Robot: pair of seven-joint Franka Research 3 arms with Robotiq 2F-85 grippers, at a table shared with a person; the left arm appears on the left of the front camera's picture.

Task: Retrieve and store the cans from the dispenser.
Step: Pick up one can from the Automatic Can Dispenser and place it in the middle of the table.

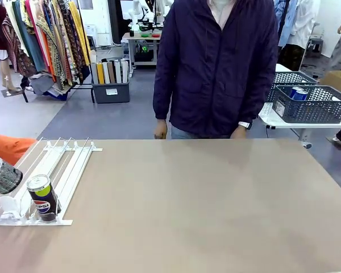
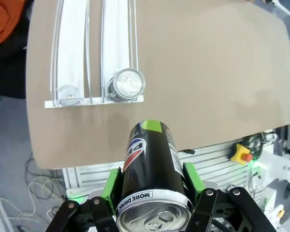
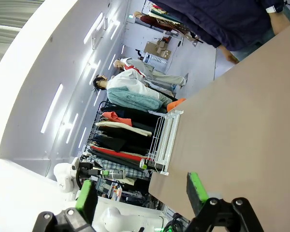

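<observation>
As the left gripper (image 2: 152, 186) pinches a smooth black can (image 2: 152, 164) between its green pads (image 2: 111, 186), that can hangs just off the near left side of the flat brown table (image 1: 216, 205). From the front, the picture's edge cuts only its gripped end off. A second can (image 1: 42, 198), round with a shiny silver top, stands at the near end of the thin white dispenser (image 1: 65, 165). The right gripper (image 3: 141, 193) is spread wide, with nothing between its fingers.
</observation>
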